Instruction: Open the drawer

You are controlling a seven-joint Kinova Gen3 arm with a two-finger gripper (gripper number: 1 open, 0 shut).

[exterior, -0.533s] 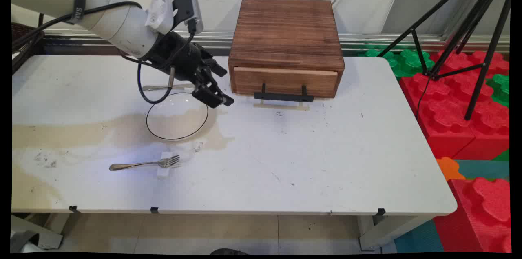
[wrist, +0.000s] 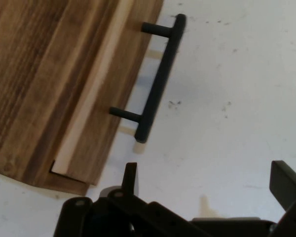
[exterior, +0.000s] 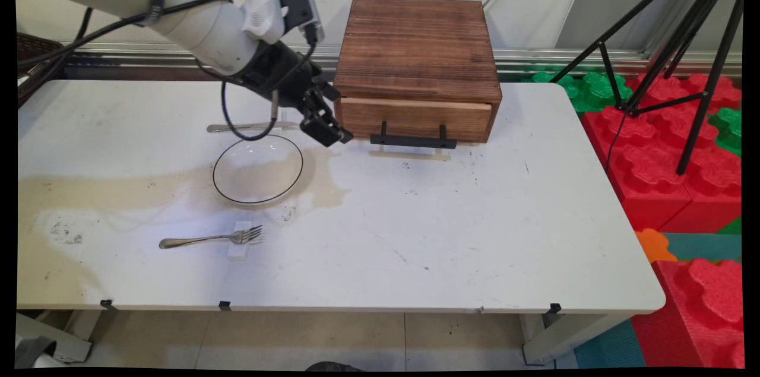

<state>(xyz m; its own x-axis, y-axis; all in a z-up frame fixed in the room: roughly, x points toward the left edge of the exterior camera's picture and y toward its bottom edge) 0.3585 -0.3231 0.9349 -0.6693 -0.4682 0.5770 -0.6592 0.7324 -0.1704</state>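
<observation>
- While my hand (exterior: 325, 127) hangs well above the counter (exterior: 415, 234), it sits beside the near left corner of the wooden drawer box (exterior: 415, 62), close to it but not touching.
- My fingers are spread wide in the hand view, one fingertip (wrist: 130, 175) on one side and the other far across, and there is nothing between them. I hold nothing.
- The thing nearest ahead of me is the black bar handle (exterior: 413, 141) on the drawer front (exterior: 415, 119). The drawer looks closed, or very nearly so.
- The relation that matters: in the hand view the handle (wrist: 158, 84) lies up and ahead of my fingers, clear of them, with bare counter between. Its nearer end is the one closest to my left fingertip.
- The handle's long axis runs along the drawer front. Seen from my hand, it slants away from me rather than lying square across the gap of my fingers.
- It stands off the drawer front on two short posts, so there is a space behind the bar.
- Behind and below my hand on the counter is a white bowl with a dark rim (exterior: 258, 169), standing in my arm's shadow.
- Just beyond that bowl lies a long metal utensil (exterior: 249, 126), partly hidden by my cable.
- Well behind me, towards the counter's near edge, a fork (exterior: 211, 239) rests with its tines on a small white block (exterior: 240, 241).
</observation>
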